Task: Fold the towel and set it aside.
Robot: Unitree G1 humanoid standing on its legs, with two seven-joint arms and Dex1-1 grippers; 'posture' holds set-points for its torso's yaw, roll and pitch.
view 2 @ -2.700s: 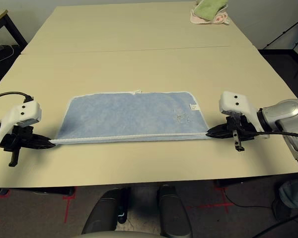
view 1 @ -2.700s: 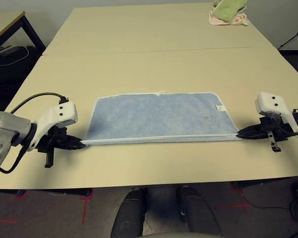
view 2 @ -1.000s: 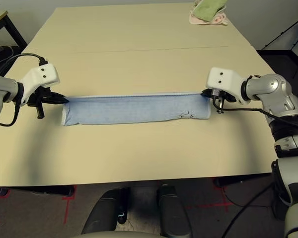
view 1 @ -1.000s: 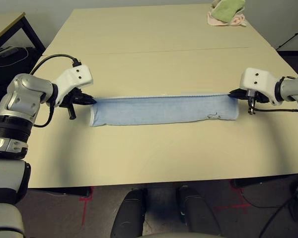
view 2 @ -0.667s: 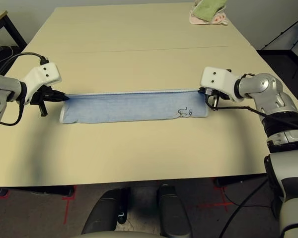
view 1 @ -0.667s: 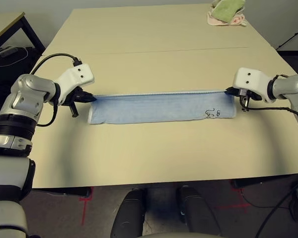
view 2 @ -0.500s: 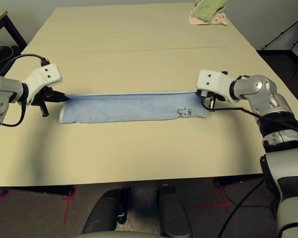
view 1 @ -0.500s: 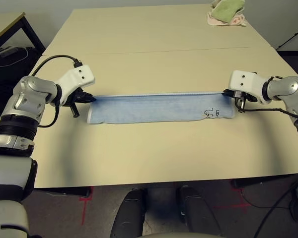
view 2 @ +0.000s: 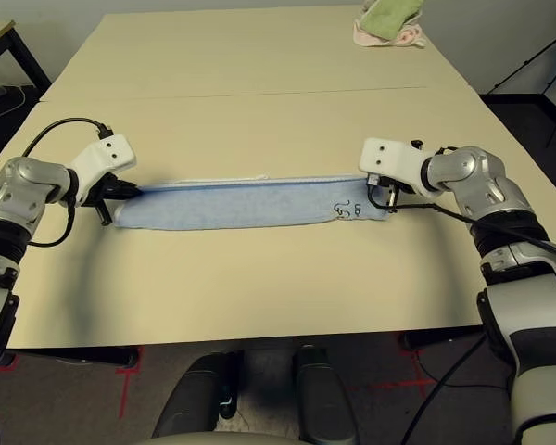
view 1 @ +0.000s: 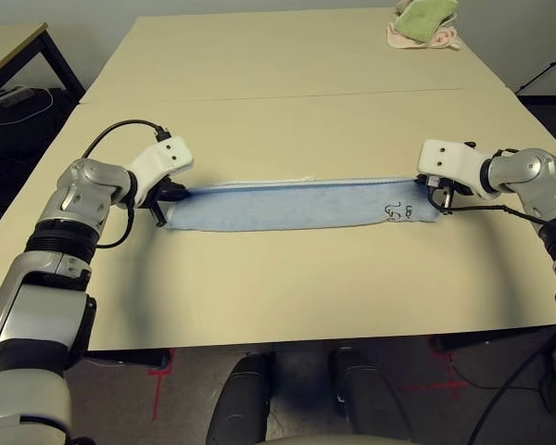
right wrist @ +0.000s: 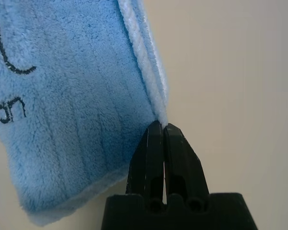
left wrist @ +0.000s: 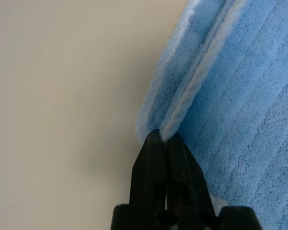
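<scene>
step: lengthwise fold landing | towel (view 1: 296, 205) on counter (view 1: 287, 111) | left gripper (left wrist: 164, 136), right gripper (right wrist: 161, 125) — jaws clamped on far corners | tip: match edges — then release

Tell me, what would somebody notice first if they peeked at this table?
A long blue towel, folded into a narrow strip, lies across the middle of the table. The left gripper pinches one end and the right gripper pinches the other, each shut on a white-edged corner. Far off at the table's back right corner sits a small heap of green and pink cloths.
</scene>
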